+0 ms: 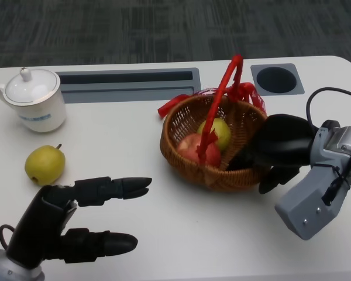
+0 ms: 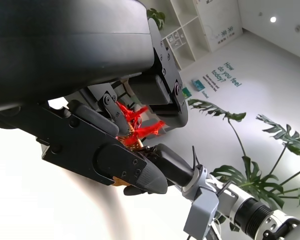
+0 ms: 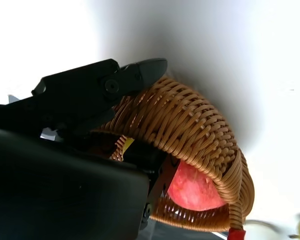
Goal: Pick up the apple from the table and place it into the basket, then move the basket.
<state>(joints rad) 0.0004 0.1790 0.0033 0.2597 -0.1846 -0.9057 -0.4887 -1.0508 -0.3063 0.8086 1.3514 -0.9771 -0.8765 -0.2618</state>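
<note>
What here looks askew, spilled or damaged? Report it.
Nothing stands out. The basket sits upright with a red apple and a green fruit inside; the right hand's open fingers straddle its rim.

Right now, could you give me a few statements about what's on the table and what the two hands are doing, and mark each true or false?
1. The red apple lies inside the woven wicker basket. True.
2. The right hand's open fingers straddle the basket's rim. True.
3. The left hand holds the yellow-green pear. False: it holds nothing, and the pear lies on the white table.
4. The white lidded teapot sits in the basket. False: it stands on the table, apart from it.
5. The basket has a red handle. True.
</note>
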